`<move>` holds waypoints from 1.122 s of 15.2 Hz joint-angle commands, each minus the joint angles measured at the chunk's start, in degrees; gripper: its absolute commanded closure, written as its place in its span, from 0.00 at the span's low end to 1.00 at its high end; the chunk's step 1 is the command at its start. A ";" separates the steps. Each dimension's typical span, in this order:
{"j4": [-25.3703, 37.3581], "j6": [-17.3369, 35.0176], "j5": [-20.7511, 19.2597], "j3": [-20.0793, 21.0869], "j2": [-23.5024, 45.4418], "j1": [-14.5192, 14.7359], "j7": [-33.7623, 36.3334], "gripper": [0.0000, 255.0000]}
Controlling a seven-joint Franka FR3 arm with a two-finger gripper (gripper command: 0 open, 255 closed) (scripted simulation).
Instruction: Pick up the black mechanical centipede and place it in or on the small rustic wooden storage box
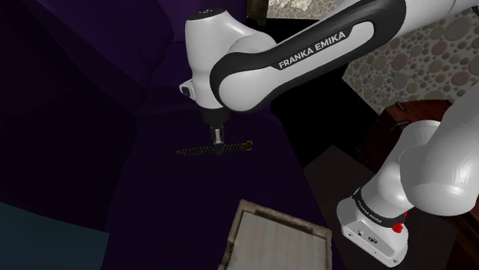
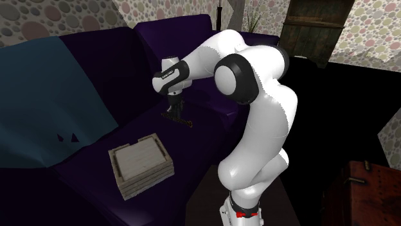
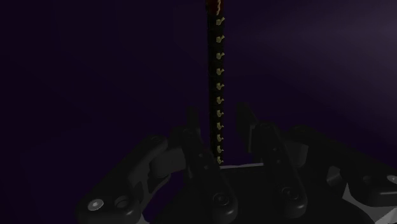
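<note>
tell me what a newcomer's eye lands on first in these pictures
The big white arm dominates, bending down over a dark purple sofa. At its tip the open jaws straddle a thin black centipede, with a gap on each side in the wrist view. Nearer the camera in the second exterior view, a pale slatted box sits on the sofa seat beside a teal blanket.

The gripper (image 1: 219, 145) is hanging down at the middle of the black centipede (image 1: 195, 151) over the purple sofa (image 1: 157, 188); a pale box (image 1: 275, 239) is sitting nearby.
</note>
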 commanded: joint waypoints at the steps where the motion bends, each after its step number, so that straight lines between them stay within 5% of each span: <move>1: 0.00 0.00 0.00 0.00 0.00 0.00 0.00 1.00; 8: 0.00 0.00 0.00 0.00 0.00 0.00 0.00 1.00; 17: 4.11 -6.86 0.77 -0.21 -2.85 -0.09 -0.53 1.00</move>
